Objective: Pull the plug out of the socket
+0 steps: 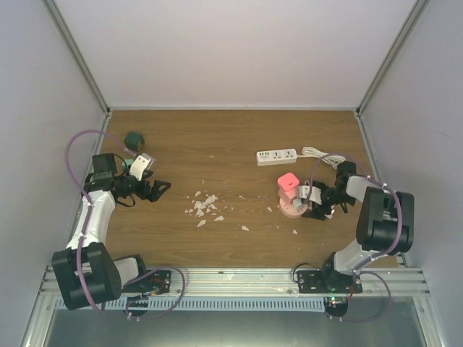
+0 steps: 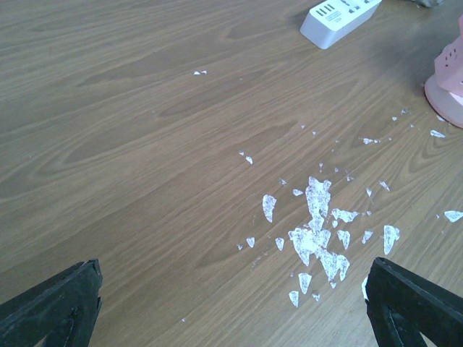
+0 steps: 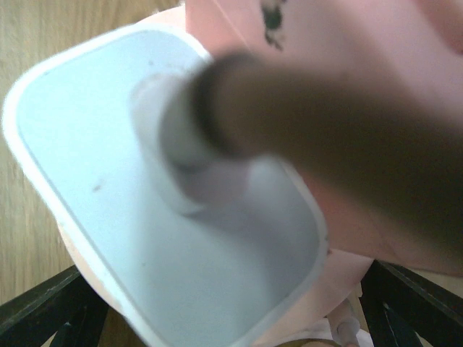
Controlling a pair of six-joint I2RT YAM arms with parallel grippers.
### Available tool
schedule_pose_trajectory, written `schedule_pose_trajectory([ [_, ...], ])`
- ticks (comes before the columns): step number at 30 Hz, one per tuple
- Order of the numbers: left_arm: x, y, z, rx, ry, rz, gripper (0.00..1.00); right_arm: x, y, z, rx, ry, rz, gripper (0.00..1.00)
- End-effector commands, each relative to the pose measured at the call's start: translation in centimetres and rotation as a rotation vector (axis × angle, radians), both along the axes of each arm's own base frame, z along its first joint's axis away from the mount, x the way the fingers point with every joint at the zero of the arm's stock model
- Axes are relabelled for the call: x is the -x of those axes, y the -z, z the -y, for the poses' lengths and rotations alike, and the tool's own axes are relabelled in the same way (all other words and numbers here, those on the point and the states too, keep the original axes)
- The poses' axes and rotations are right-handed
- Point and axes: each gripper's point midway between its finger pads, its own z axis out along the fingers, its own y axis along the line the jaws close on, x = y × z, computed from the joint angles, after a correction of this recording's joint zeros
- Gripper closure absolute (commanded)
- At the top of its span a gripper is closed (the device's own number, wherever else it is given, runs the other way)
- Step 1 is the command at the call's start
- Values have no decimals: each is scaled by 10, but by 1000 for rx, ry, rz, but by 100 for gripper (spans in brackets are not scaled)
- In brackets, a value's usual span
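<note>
The pink item stands right of centre on the table [image 1: 217, 137] between the spread fingers of the right gripper [image 1: 304, 206], the left gripper [image 1: 160, 189] also has its fingers apart, and a dark mark [image 3: 273, 16] on the pink body, possibly print, is unreadable.

bright, even light with soft shadows; left wrist view sharp, right wrist view badly blurred, its centre smeared.

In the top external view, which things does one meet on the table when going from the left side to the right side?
Green block → left gripper → white scraps → white power strip → white cable. The pink item overlaps the strip, so I leave it out.
</note>
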Motion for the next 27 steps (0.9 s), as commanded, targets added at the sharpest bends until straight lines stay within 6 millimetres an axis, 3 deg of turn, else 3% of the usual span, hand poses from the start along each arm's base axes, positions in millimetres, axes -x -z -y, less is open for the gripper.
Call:
schedule_pose_trajectory([
  [1,-1,1,2,9,13,7,1,10,11,-21,24,-99,0,7],
  [6,-2,1,2,9,11,3,1,18,4,-52,11,-179,3,7],
  [16,-1,-1,2,12,14,9,1,40,-9,-137,-28,-374,13,7],
  [27,-2,-42,-4,-40,-51,168,1,46,-15,-200,-63,-491,47,7],
])
